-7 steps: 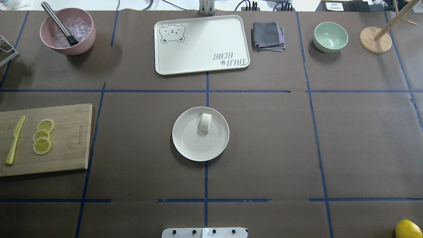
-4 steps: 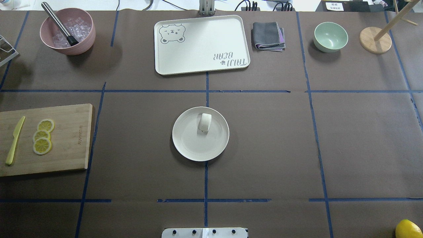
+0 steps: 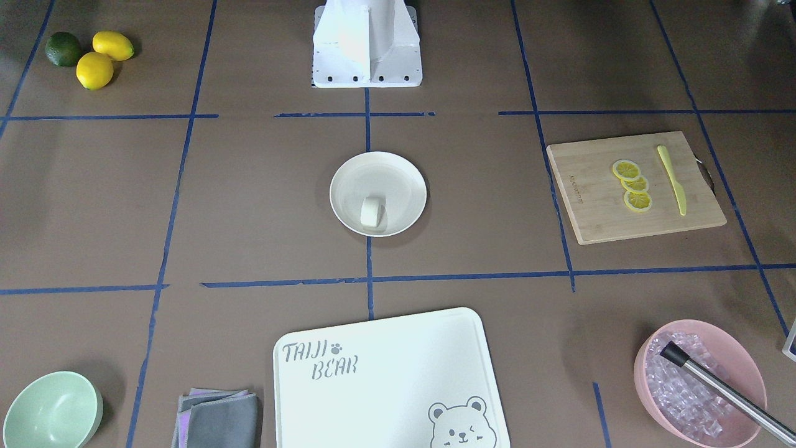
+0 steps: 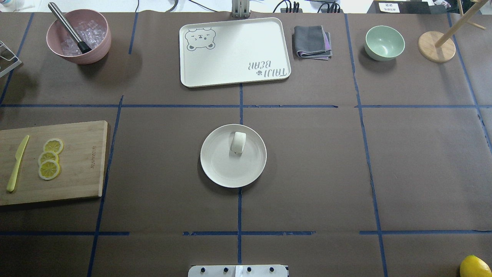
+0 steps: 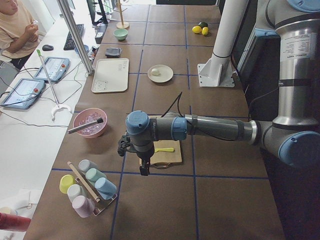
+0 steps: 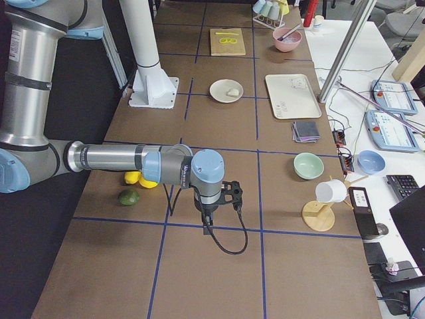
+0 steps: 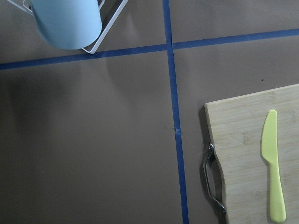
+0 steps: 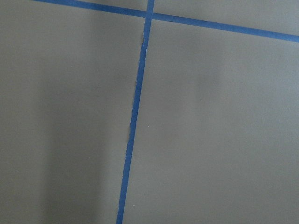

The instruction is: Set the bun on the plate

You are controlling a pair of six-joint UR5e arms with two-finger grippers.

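Already on plate (image 4: pixel 219 173) near far rim: bun (image 4: pixel 238 142), axis apparently front-to-back; left gripper (image 5: pixel 143 170), right gripper (image 6: pixel 208 216) off at table (image 4: pixel 315 173) ends, jaws unreadable.

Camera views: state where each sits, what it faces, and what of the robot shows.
Front-facing: across the table, steeply down on plate and bun; base shows.
Overhead: behind the robot, down on table; base edge shows.
Left side: table's end, along it; left arm near.
Right side: opposite end; right arm near.
Left wrist: down on cutting board and knife; no body.
Right wrist: down on taped table; no body.
Shared: all four fixed views show bun on plate.
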